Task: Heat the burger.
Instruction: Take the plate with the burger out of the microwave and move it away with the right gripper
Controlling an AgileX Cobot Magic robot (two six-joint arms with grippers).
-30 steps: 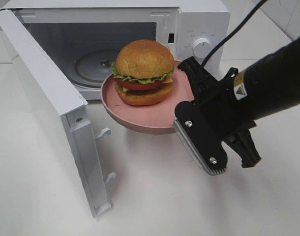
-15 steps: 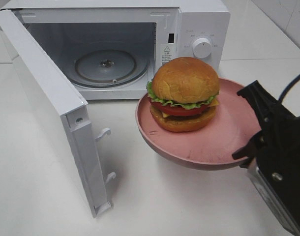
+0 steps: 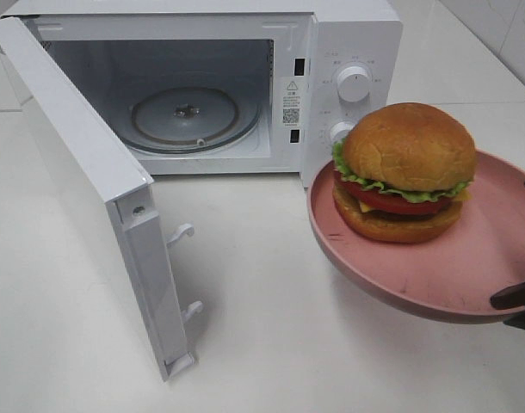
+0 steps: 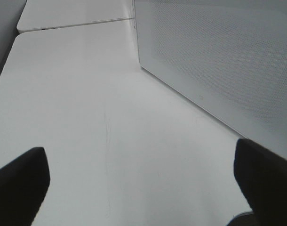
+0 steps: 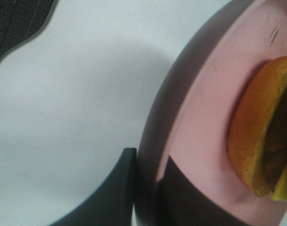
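The burger (image 3: 404, 172) rides loose on a pink plate (image 3: 452, 275) held clear of the table at about 4 o'clock from the open microwave (image 3: 194, 86), and since the right gripper (image 5: 146, 188) pinches only the plate's rim between narrow jaws, a tilt or jerk could slide the burger off or let the plate droop. The head and right wrist views show that pinch; the left wrist view alone shows the left gripper (image 4: 143, 179), jaws wide and empty, beside the microwave door (image 4: 219, 61).
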